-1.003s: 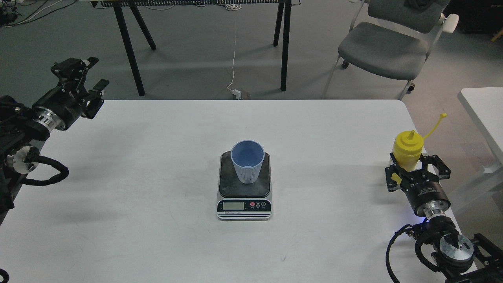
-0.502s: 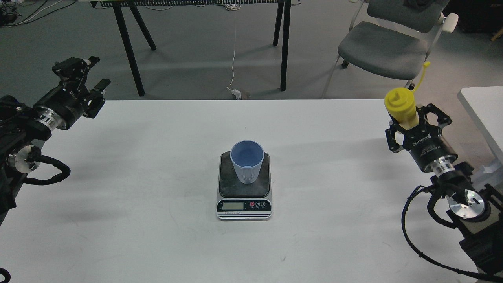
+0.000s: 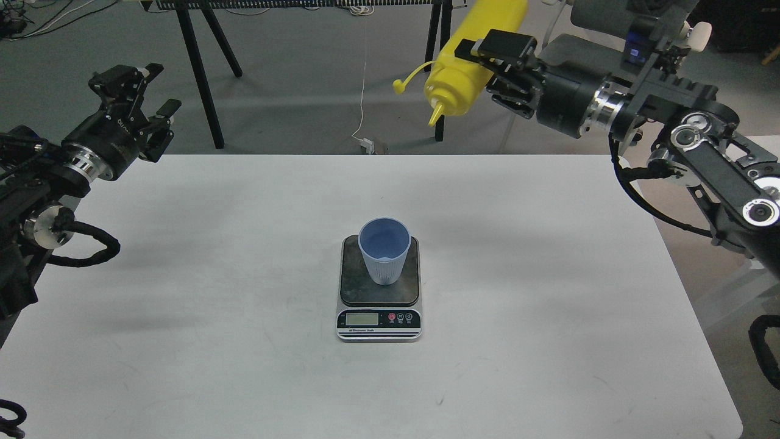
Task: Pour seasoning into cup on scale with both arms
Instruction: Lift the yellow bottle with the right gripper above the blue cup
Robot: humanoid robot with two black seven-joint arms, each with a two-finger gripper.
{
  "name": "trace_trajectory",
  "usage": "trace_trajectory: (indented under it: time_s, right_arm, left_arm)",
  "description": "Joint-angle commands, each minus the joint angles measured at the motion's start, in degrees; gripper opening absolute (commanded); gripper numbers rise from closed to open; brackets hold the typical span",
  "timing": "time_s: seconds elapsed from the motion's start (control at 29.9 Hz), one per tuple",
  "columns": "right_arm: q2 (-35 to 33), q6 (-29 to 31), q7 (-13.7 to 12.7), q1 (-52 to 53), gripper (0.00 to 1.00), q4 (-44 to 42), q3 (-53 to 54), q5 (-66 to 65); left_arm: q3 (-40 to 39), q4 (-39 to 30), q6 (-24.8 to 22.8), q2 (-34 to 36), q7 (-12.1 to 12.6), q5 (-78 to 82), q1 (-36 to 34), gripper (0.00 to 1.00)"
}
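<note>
Two tools: my right tool (image 3: 496,61) clamps the tilted seasoning (image 3: 472,61) far above the cup (image 3: 384,249); my left tool (image 3: 137,91) hangs with fingers apart.

Lab, trestle bench (image 3: 304,5), floor cables (image 3: 363,73)

White lettering on left gripper (image 3: 141,97) body: present, too small to read. Scale (image 3: 378,286) front: small print line under the display (image 3: 361,318) and button marks, illegible. Display digits not readable.
</note>
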Motion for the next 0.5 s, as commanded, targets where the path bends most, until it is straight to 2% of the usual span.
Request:
trace_trajectory:
  time_s: [0.0, 0.47]
  right_arm:
    - [0.85, -0.04, 0.34, 2.48, 0.49, 2.02, -3.15, -8.07]
    - [6.22, -0.04, 1.31, 5.04, 0.50, 5.53, -4.82, -28.55]
  left_arm:
    - [0.00, -0.07, 0.00, -0.33, 0.00, -0.09, -0.06, 0.65]
    - [0.00, 0.01, 0.00, -1.21, 0.00, 0.00, -0.06, 0.65]
